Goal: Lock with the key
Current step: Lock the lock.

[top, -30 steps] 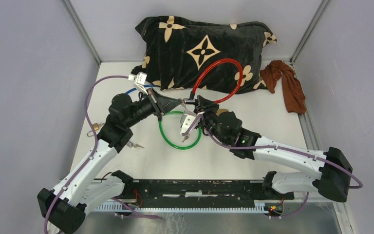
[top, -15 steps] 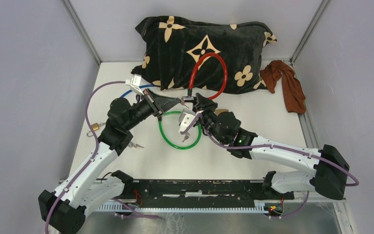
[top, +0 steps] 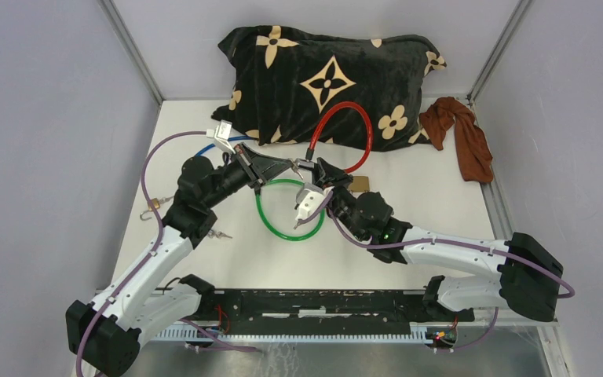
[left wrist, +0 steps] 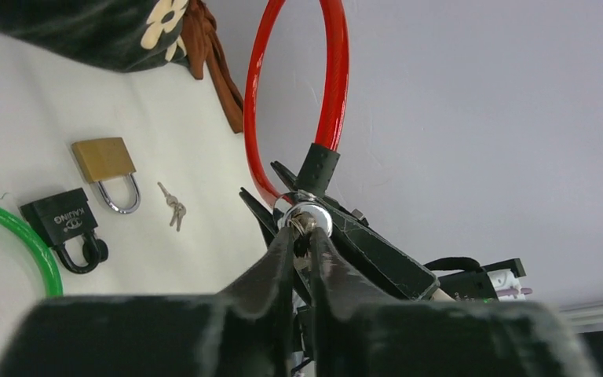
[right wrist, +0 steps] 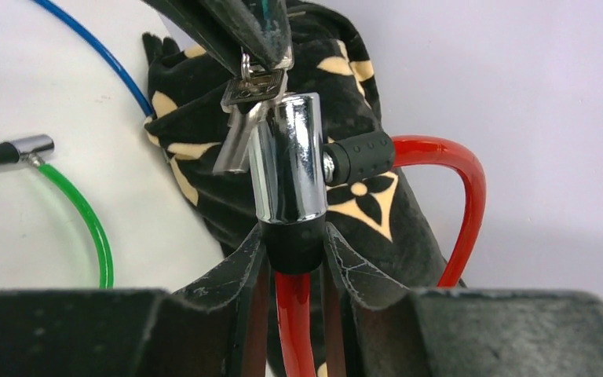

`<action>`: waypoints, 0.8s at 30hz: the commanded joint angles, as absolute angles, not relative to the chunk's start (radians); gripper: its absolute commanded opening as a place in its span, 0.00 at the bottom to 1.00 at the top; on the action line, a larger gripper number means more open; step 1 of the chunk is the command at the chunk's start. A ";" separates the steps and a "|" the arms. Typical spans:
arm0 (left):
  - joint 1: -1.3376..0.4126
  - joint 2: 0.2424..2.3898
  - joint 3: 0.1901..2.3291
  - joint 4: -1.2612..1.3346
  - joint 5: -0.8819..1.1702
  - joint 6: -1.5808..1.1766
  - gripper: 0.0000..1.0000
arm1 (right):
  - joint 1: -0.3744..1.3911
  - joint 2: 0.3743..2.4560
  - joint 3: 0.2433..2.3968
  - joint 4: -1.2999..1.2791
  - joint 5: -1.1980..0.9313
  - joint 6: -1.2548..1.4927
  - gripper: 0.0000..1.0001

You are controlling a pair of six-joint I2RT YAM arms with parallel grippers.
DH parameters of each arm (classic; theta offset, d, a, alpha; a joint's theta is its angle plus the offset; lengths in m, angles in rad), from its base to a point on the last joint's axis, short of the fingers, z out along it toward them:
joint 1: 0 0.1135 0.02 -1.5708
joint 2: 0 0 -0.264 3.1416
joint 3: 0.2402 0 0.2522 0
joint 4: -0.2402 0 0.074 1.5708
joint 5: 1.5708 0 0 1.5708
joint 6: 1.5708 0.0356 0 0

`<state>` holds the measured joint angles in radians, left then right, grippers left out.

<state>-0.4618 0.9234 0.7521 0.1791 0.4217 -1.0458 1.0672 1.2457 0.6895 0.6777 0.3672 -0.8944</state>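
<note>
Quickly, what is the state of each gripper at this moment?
Left gripper: closed, holding the small silver key.
Right gripper: closed, holding the red cable lock by its black collar.

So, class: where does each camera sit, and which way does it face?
Top external: above, behind, looking down at white table; left arm, right arm show.
Left wrist: on left arm, looks along left gripper pinching small silver key.
Right wrist: on right arm, looks along right gripper clamping red cable lock.
All three share that lock.
</note>
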 commanded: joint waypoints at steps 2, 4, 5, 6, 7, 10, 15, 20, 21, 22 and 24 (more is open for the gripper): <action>-0.468 0.928 0.755 0.197 0.468 -0.995 0.41 | 1.081 1.197 0.712 0.911 0.364 -0.909 0.00; -0.467 0.915 0.757 0.208 0.473 -0.931 0.55 | 1.081 1.187 0.702 0.913 0.370 -0.926 0.00; -0.466 0.903 0.761 0.207 0.486 -0.864 0.60 | 1.081 1.182 0.699 0.911 0.371 -0.934 0.00; -0.466 0.890 0.767 0.187 0.494 -0.776 0.64 | 1.081 1.176 0.696 0.907 0.373 -0.944 0.00; -0.463 0.873 0.775 0.154 0.495 -0.706 0.68 | 1.081 1.172 0.694 0.900 0.375 -0.950 0.00; -0.460 0.815 0.818 0.039 0.498 -0.420 0.76 | 1.081 1.154 0.690 0.872 0.364 -0.965 0.00; -0.460 0.669 0.863 -0.109 0.744 0.223 0.72 | 1.081 1.153 0.713 0.832 0.355 -0.976 0.00; -0.460 0.575 0.846 -0.259 0.749 1.161 0.66 | 1.081 1.147 0.733 0.779 0.332 -0.962 0.00; -0.460 0.572 0.823 -0.240 0.729 1.340 0.66 | 1.082 1.147 0.736 0.773 0.329 -0.959 0.00; -0.460 0.574 0.795 -0.196 0.724 1.497 0.66 | 1.081 1.148 0.740 0.766 0.325 -0.959 0.00; -0.461 0.583 0.722 -0.012 0.744 1.700 0.66 | 1.081 1.148 0.748 0.750 0.320 -0.956 0.00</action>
